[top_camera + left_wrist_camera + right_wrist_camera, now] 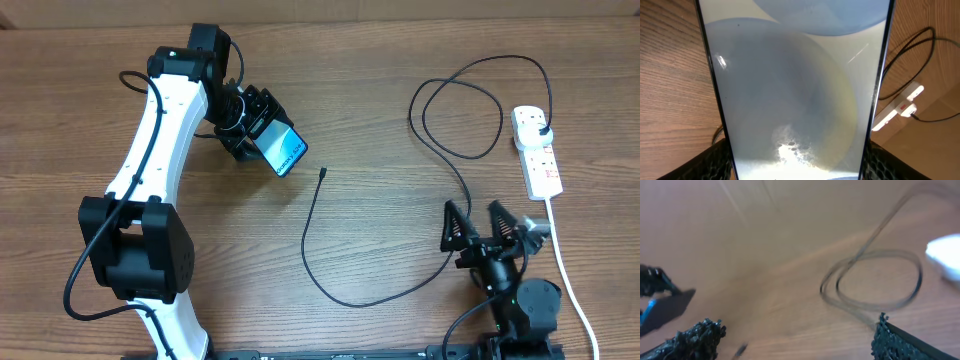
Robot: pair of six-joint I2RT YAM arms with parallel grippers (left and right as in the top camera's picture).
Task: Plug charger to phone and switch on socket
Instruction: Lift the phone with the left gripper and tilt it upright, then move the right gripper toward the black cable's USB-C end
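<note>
My left gripper (258, 135) is shut on the phone (280, 148), a slim blue-screened smartphone, and holds it tilted above the table at the upper left. In the left wrist view the phone's screen (795, 90) fills the frame between the two fingers. The charger, a thin black cable (440, 130), loops across the table; its small connector tip (323, 172) lies free just right of the phone and its plug end sits in the socket (537, 150), a white power strip at the far right. My right gripper (478, 222) is open and empty above the table, near the cable (875, 280).
The socket's thick white cord (568, 270) runs down the right side towards the front edge. The socket also shows in the left wrist view (900, 106) and blurred in the right wrist view (946, 254). The table is brown wood.
</note>
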